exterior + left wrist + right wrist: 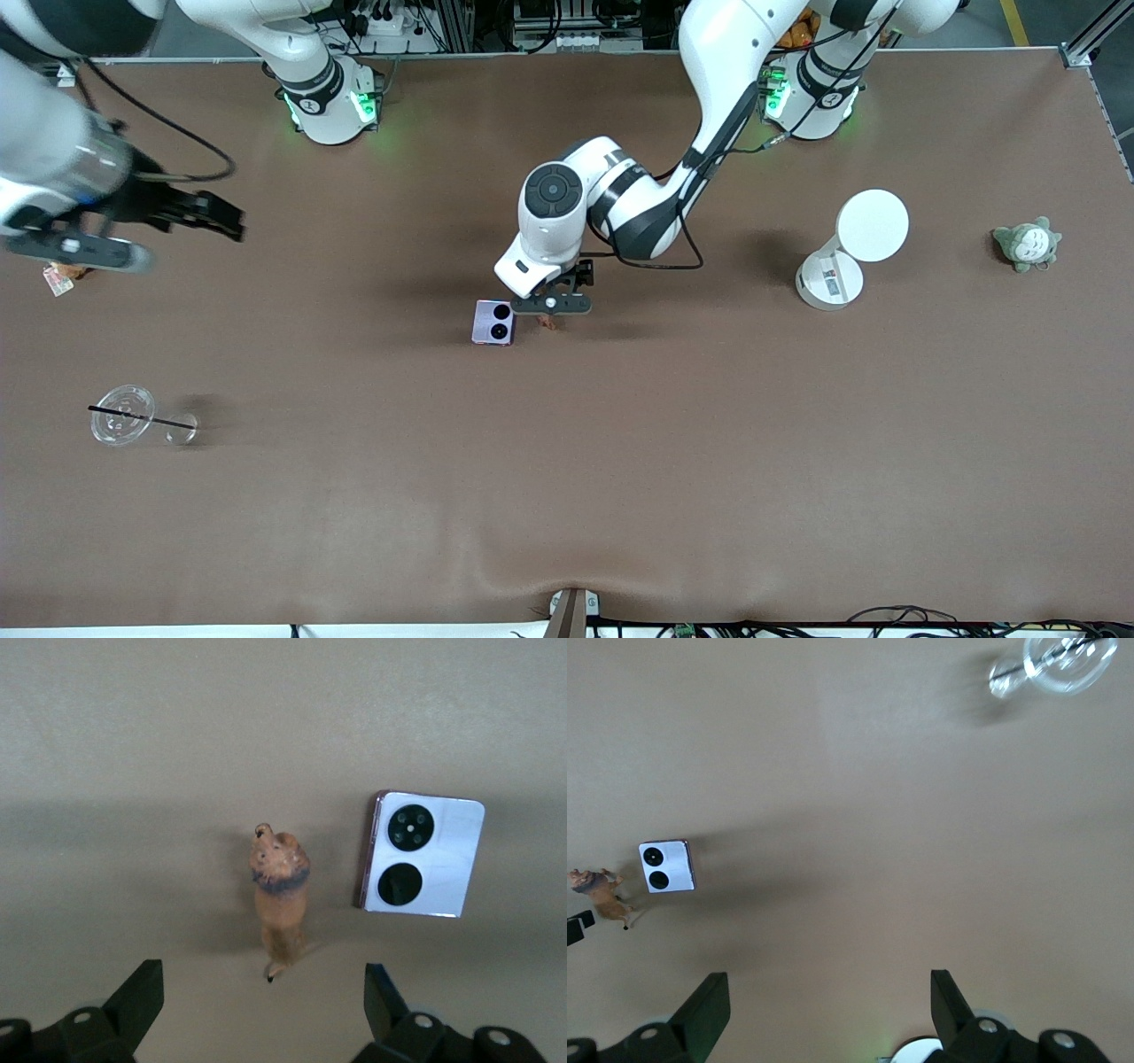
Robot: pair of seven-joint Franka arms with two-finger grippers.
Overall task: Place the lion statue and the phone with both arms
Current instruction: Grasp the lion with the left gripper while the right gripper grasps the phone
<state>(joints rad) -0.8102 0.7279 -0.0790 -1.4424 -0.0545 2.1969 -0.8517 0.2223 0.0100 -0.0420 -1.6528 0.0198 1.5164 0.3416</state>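
The lion statue, a tiny reddish-brown figurine, stands on the brown table beside the pale lavender phone, on its left-arm side. The phone lies flat with its two black camera circles up. My left gripper hangs just above the lion, open and empty. In the left wrist view the lion stands free ahead of the gripper, apart from both fingers, with the phone beside it. My right gripper is open and empty, up in the air over the right arm's end of the table. Its wrist view shows the gripper, the phone and the lion.
A white round-topped stand and a grey-green plush sit toward the left arm's end. A clear cup with a black straw stands toward the right arm's end. A tagged brown item shows partly under the right arm.
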